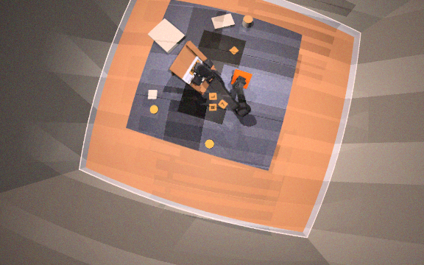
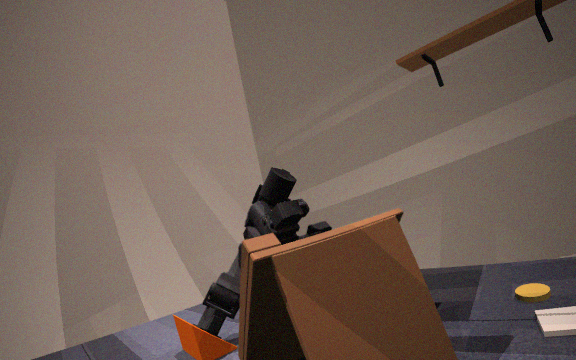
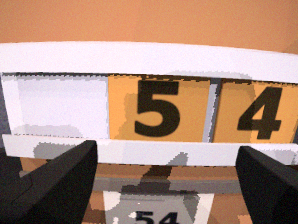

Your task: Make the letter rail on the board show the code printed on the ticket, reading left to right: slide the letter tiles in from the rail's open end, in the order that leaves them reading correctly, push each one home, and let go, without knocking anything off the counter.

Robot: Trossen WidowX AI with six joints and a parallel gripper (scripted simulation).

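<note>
The brown board (image 1: pixel 183 62) (image 2: pixel 353 280) stands tilted and carries the white rail (image 3: pixel 150 57). In the wrist view a tile with 5 (image 3: pixel 157 109) sits mid-rail and a tile with 4 (image 3: pixel 260 112) sits to its right, a narrow gap between them. The rail is bare left of the 5. The ticket (image 3: pixel 117 202) below shows 54, its lower part cut off. My gripper (image 3: pixel 168 153) is open and empty just in front of the rail, its fingers either side of the 5. Loose tiles (image 1: pixel 213 96) (image 1: pixel 223 104) (image 1: pixel 213 107) lie beside the arm; another tile (image 1: pixel 233 50) lies apart.
An orange plate (image 1: pixel 248 76) (image 2: pixel 203 346) is at the arm's base. Yellow discs (image 1: pixel 154 109) (image 1: pixel 209 143) (image 2: pixel 532 291) and a small white block (image 1: pixel 152 94) (image 2: pixel 565 322) lie on the counter. Pale boxes (image 1: pixel 166 34) (image 1: pixel 223 21) and a cylinder (image 1: pixel 247 21) stand beyond the board.
</note>
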